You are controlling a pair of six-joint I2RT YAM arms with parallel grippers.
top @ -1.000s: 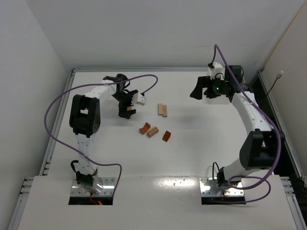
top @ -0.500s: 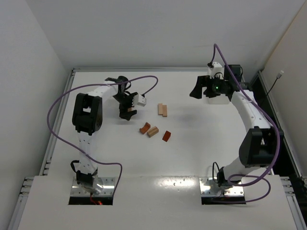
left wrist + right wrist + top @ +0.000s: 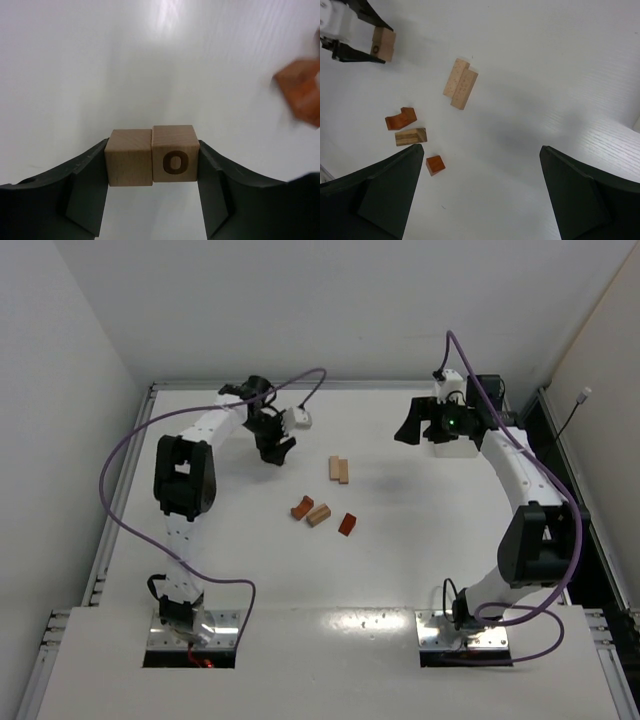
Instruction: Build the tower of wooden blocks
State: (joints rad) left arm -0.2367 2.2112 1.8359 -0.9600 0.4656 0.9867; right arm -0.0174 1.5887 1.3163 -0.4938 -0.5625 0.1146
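Observation:
My left gripper [image 3: 152,161] is shut on two tan wood blocks held side by side: a plain cube [image 3: 131,157] and a cube marked "O" [image 3: 175,160]. From above, the left gripper [image 3: 272,446] hangs over the table's far left. Two tan blocks [image 3: 340,470] lie together mid-table. Nearer lie a reddish notched block [image 3: 302,507], a tan wedge [image 3: 318,514] and a small red cube [image 3: 347,524]. My right gripper [image 3: 413,430] hovers open at the far right, nothing between its fingers [image 3: 385,190]. No tower shows in any view.
The white table has a raised rim [image 3: 148,430] along its left and far sides, with walls close behind. A purple cable [image 3: 125,450] loops from the left arm. The right wrist view also shows the tan pair [image 3: 460,90] and the left gripper [image 3: 350,30].
The left jaws have closed in on the two tan cubes, and that gripper has turned and shifted toward the far edge. The right arm has stayed still.

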